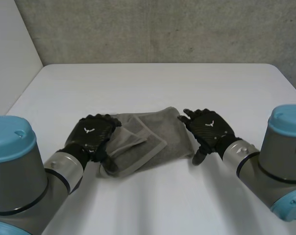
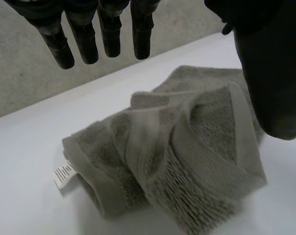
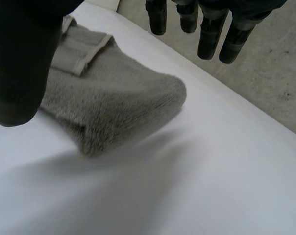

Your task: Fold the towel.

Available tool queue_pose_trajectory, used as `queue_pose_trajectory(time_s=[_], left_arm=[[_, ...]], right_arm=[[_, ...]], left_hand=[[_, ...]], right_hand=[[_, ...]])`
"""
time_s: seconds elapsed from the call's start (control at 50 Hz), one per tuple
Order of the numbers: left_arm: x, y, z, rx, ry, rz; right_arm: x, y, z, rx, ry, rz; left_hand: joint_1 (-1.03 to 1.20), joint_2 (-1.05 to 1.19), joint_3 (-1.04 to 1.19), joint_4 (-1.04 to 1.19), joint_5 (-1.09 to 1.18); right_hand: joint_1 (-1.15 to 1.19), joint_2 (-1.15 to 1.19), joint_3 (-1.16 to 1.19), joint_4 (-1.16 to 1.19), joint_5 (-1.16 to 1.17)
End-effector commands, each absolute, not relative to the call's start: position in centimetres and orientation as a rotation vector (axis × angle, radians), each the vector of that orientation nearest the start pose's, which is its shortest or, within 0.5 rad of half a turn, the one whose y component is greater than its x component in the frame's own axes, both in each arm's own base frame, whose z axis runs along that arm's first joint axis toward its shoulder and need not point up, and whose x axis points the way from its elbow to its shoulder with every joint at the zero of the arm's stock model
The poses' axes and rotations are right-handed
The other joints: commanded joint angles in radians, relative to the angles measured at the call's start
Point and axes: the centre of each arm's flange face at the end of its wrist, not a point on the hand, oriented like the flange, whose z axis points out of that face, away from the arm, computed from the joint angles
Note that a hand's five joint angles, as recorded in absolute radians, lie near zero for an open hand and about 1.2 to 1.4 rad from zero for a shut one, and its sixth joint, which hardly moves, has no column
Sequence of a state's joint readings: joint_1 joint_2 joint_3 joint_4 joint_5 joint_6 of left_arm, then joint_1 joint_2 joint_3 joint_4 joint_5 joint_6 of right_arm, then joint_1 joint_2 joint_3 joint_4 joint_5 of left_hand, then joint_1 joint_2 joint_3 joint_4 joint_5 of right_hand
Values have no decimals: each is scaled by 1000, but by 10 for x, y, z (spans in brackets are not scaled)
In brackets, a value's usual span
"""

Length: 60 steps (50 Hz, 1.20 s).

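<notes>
A grey towel lies folded and bunched in the middle of the white table. My left hand hovers at the towel's left end. In its wrist view the fingers are straight and the thumb is spread, holding nothing, with the towel under the palm and a white label at its near edge. My right hand is at the towel's right end. Its fingers are straight and apart from the thumb, above the towel's rounded fold.
The table's far half and the strip in front of the towel are bare white surface. A grey wall stands behind the table's far edge. My two arms come in from the near corners.
</notes>
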<state>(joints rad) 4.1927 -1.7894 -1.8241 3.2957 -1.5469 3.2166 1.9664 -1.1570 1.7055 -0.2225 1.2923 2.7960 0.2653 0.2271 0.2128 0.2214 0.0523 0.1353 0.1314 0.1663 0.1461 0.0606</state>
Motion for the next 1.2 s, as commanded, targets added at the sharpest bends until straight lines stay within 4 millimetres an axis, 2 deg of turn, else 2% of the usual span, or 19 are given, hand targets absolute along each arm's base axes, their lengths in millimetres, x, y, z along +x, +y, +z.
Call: queue_pose_trajectory(time_s=[0.02, 0.12, 0.34, 0.58, 0.72, 0.76, 0.94, 1.06, 1.2], left_arm=[[-269, -189, 165, 851, 2681, -1875], [-273, -182, 154, 864, 2684, -1818], [-274, -178, 152, 874, 2685, -1806], [-277, -178, 152, 879, 2678, -1821], [-275, -184, 152, 827, 2654, -1822], [-275, -185, 153, 818, 2649, -1827], [-274, -190, 154, 799, 2643, -1834], [-274, -191, 151, 797, 2645, -1824], [-273, -192, 148, 782, 2638, -1819]], right_arm=[[279, -255, 127, -1069, 2058, -1711], [283, -256, 115, -1051, 2063, -1683], [288, -268, 111, -911, 2040, -1685], [290, -269, 106, -888, 2046, -1665], [303, -254, 105, -920, 2017, -1630], [306, -251, 105, -923, 2010, -1621], [318, -237, 105, -904, 1979, -1578], [319, -239, 99, -907, 1991, -1573], [315, -245, 97, -879, 2036, -1607]], left_hand=[[-102, -64, -38, -47, -52], [-99, -61, -38, -47, -52], [-99, -61, -38, -47, -52], [-102, -64, -38, -47, -52], [-99, -61, -38, -47, -52], [-99, -61, -38, -47, -52], [-99, -61, -38, -47, -52], [-102, -64, -38, -47, -52], [-102, -64, -38, -47, -52]], right_hand=[[117, 121, 8, 28, 17], [225, 229, 8, 28, 126], [569, 573, 8, 28, 469], [563, 567, 8, 28, 463], [279, 283, 8, 28, 179], [267, 271, 8, 28, 167], [322, 326, 8, 28, 222], [416, 420, 8, 28, 316], [419, 423, 8, 28, 320]])
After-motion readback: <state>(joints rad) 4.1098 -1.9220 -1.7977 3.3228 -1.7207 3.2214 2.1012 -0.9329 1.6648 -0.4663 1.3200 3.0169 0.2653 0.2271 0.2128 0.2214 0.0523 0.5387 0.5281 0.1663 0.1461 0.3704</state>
